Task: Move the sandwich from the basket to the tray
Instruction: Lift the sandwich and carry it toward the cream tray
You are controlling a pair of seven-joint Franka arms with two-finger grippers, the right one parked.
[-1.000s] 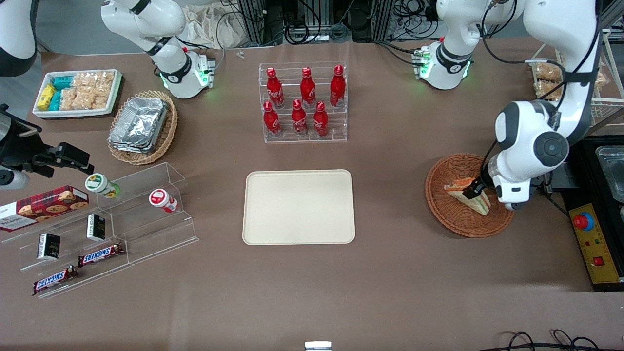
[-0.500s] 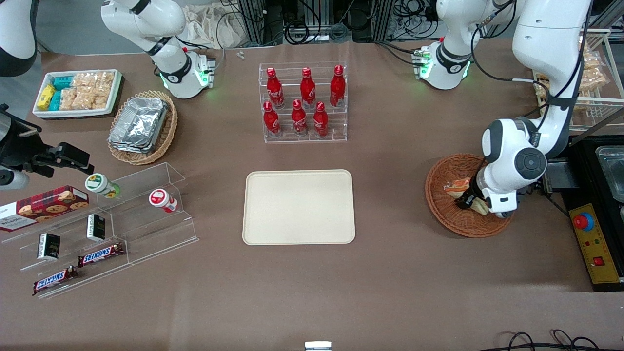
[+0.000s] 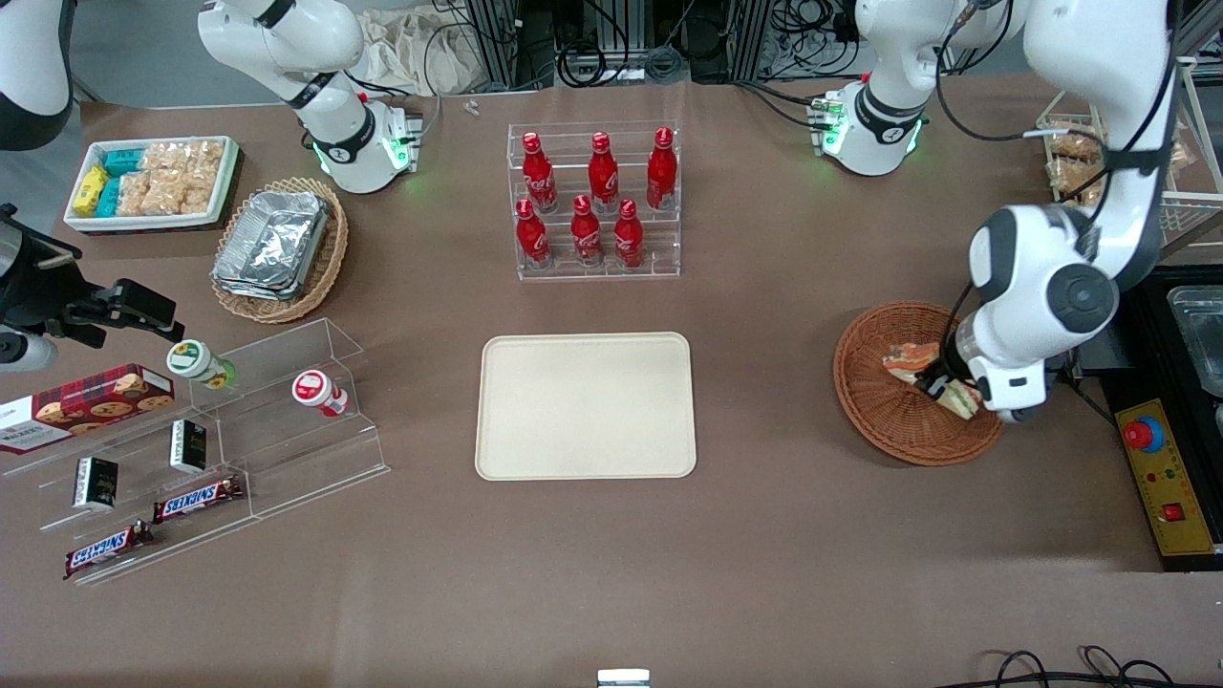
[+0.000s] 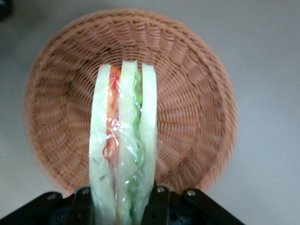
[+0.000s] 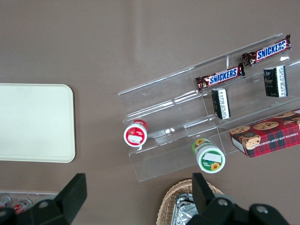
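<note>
The sandwich [image 3: 919, 362], a wedge of white bread with orange and green filling, is held between my gripper's fingers just above the reddish-brown wicker basket [image 3: 884, 420]. My left gripper [image 3: 944, 388] is shut on it, over the basket's part toward the working arm's end. In the left wrist view the sandwich [image 4: 123, 140] stands on edge in the gripper [image 4: 123, 206], with the basket [image 4: 197, 93] below it. The cream-beige tray [image 3: 585, 405] lies bare at the table's middle, well apart from the basket; it also shows in the right wrist view [image 5: 33, 123].
A clear rack of red bottles [image 3: 594, 201] stands farther from the front camera than the tray. A tan basket with foil containers [image 3: 277, 247], a white snack tray [image 3: 151, 182] and a clear stepped shelf with snacks [image 3: 210, 449] are toward the parked arm's end. A control box [image 3: 1168, 478] lies beside the basket.
My wrist dipped toward the basket, then rose again. The sandwich, lying flat in the basket a second ago, now hangs tilted in my shut fingers.
</note>
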